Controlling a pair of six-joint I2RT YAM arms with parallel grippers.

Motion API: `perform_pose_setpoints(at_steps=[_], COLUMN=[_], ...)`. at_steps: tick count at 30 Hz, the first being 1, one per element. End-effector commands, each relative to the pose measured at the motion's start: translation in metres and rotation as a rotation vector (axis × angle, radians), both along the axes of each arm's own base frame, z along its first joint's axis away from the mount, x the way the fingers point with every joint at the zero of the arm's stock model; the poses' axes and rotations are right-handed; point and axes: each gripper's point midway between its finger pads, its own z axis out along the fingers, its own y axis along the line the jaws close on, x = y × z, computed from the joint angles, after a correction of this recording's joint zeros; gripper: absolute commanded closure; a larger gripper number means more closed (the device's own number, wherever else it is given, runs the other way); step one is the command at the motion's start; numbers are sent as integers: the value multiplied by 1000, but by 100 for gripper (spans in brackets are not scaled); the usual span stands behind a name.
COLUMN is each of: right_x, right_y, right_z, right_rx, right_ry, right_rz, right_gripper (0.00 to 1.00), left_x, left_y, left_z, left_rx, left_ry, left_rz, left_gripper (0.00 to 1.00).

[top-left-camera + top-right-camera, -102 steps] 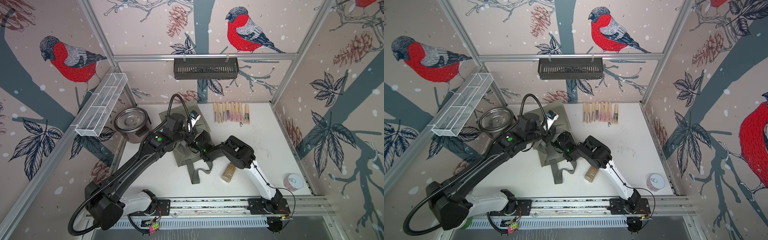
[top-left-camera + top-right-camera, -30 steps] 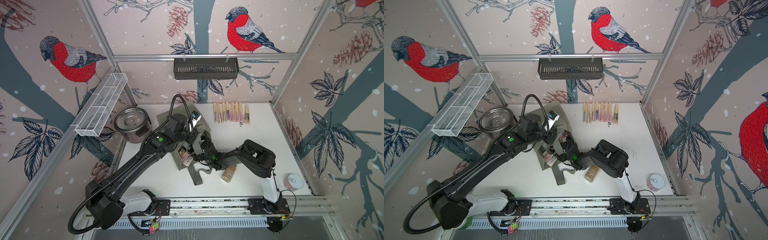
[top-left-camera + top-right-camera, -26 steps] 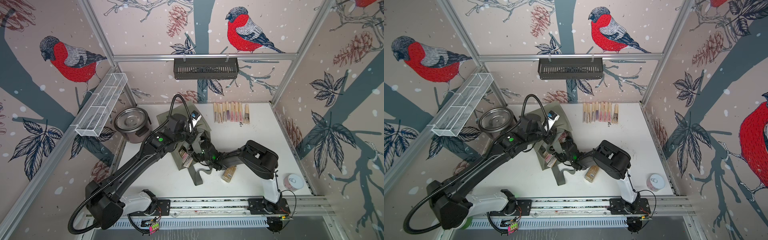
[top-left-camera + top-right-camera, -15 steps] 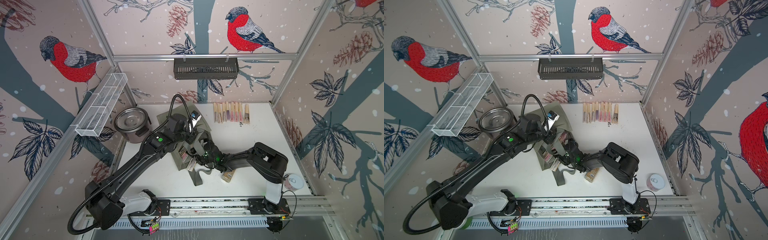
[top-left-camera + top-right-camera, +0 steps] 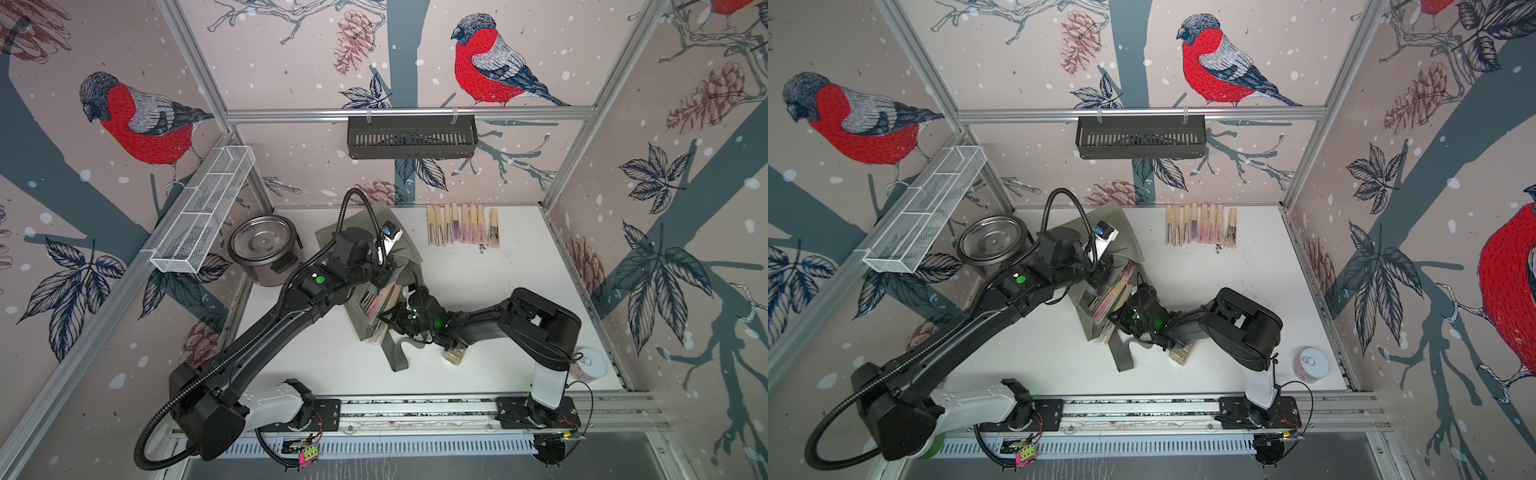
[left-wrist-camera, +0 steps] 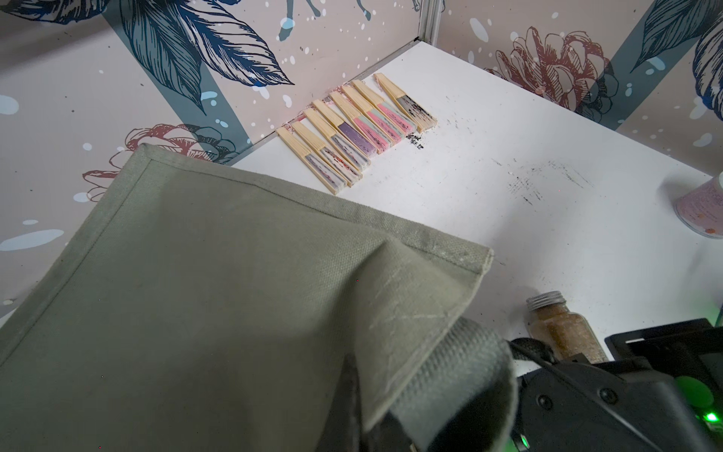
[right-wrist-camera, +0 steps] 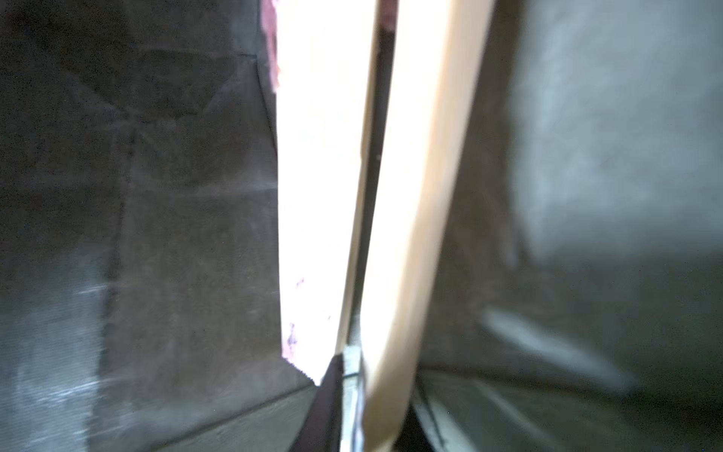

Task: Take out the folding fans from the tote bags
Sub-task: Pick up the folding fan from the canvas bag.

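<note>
My right gripper (image 5: 388,318) is closed around the middle of a folding fan (image 7: 410,195) lying in the tote bag (image 5: 408,253) on the counter (image 5: 498,291), its long axis running out past my fingers both ways.

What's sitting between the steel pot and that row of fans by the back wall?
The olive tote bag, with the left arm's wrist over it; both top views show it.

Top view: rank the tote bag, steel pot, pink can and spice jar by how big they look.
1. tote bag, though the left arm covers part
2. steel pot
3. pink can
4. spice jar, partly hidden under the right arm, so its place is unsure
</note>
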Motion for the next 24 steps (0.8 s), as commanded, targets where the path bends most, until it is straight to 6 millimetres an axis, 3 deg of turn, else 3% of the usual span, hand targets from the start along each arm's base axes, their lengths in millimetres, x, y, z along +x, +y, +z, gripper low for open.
perform_pose_setpoints(at_steps=[1, 6, 13, 17, 24], right_x=[-1, -9, -26, -25, -55], right_y=[5, 3, -10, -29, -54], right_z=[14, 24, 23, 21, 24], right_rx=[5, 7, -90, -170, -281], right_ry=[-38, -50, -133, -207, -279], right_rz=[36, 81, 203, 229, 433], right_gripper=[89, 92, 93, 93, 92], left_x=[3, 3, 3, 4, 4], left_y=[-1, 0, 1, 2, 1], left_z=[13, 13, 13, 13, 14], left_rx=[-19, -18, -17, -12, -15], left_ry=[-43, -44, -45, -49, -49], left_rz=[0, 3, 6, 14, 13], left_gripper=[100, 100, 100, 100, 100])
